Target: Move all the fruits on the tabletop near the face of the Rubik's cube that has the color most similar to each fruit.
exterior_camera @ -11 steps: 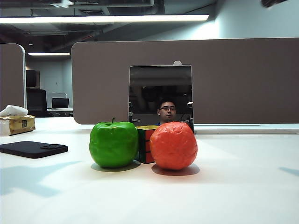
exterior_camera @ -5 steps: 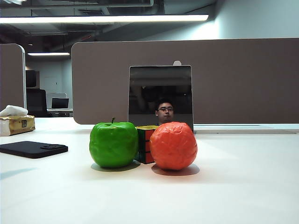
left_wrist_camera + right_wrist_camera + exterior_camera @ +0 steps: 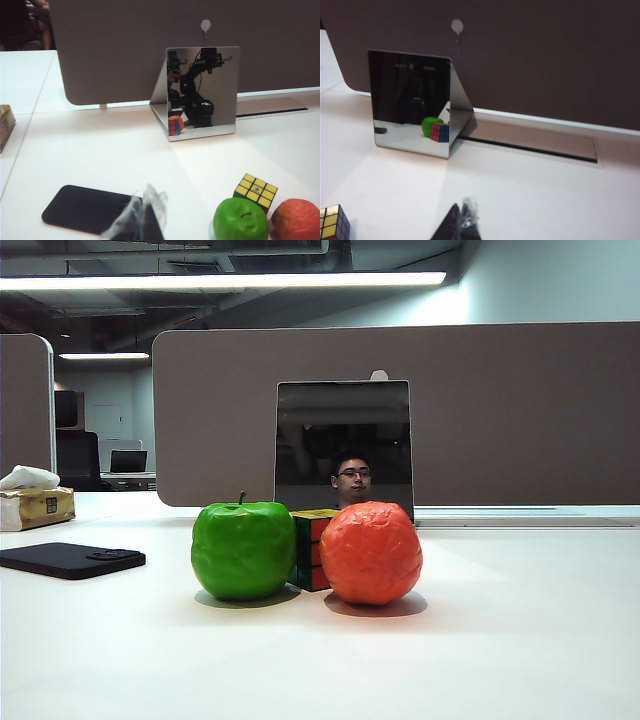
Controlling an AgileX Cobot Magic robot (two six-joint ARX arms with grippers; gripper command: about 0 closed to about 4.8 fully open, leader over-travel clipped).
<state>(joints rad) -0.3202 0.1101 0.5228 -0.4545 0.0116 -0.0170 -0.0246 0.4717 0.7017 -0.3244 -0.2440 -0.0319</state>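
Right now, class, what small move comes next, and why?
Probably none: the glossy green apple sits at the green side of the small Rubik's cube, the wrinkled orange-red fruit at its red side; left hand and right hand hover clear.

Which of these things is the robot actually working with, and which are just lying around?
Job: green apple, orange-red fruit, Rubik's cube, left gripper, right gripper.
Lying about: mirror, black pad, tissue box.
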